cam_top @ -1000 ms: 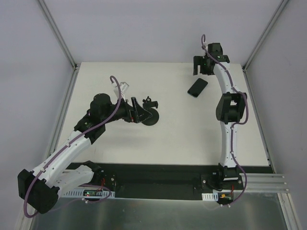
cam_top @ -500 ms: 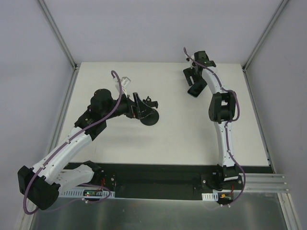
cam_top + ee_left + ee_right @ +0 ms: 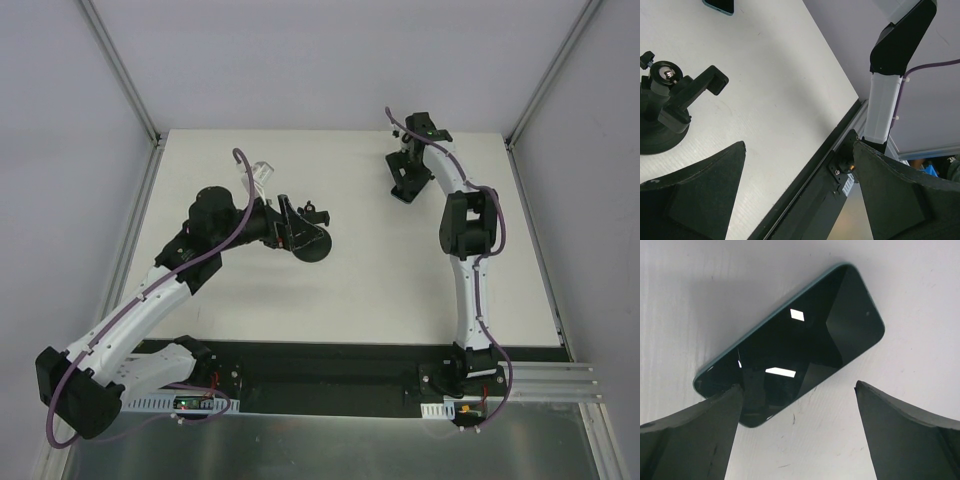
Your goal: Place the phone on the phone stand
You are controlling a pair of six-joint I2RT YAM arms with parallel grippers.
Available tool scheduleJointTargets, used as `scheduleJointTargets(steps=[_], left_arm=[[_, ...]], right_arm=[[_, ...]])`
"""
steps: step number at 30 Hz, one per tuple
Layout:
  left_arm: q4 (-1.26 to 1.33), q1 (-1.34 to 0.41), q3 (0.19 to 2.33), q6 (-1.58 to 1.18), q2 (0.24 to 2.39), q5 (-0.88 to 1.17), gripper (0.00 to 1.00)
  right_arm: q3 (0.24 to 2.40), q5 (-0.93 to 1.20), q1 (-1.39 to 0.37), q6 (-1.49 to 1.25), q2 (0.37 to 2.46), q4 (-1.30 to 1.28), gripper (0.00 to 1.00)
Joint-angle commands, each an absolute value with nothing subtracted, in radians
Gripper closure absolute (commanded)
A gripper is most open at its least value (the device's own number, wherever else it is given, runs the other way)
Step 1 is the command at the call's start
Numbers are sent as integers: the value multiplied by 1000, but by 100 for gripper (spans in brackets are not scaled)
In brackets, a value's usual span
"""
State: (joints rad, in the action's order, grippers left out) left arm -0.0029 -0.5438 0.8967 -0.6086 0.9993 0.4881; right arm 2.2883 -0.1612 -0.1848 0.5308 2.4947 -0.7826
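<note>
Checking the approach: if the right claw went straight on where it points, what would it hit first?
Most likely the phone, lying flat on the table under the open right claw; the gap is unclear.

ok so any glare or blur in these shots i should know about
right wrist: bright rectangular reflections on the phone, soft shadow beside it; left wrist: the phone stand sharp, no glare; top external: even light, faint shadows only.
</note>
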Motion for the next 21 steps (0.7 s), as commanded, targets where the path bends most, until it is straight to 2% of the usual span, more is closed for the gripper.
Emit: scheduleJointTargets(steps=[1,5,7,8,10,14,21], left_arm=[[6,-552,911,-594,944,499,13],[5,-554,894,-594,920,486,13],[-21,-554,893,-592,920,488,13],[-23,-554,894,-589,922,489,13],[-26,-554,894,-586,920,488,13],[-25,-554,896,-583,928,483,13],[-26,-554,894,-588,925,491,13]], right_arm=[[2209,-184,-208,500,2431,-835,4],[2187,-134,-233,564,2391,-712,4],[2285,-126,-238,566,2463,-788,4],[2419,-124,-239,568,2498,-828,4],[2486,-147,-244,590,2569,-880,4],[2418,-187,-258,626,2572,-805,4],[2456,-242,-258,669,2606,-834,4]])
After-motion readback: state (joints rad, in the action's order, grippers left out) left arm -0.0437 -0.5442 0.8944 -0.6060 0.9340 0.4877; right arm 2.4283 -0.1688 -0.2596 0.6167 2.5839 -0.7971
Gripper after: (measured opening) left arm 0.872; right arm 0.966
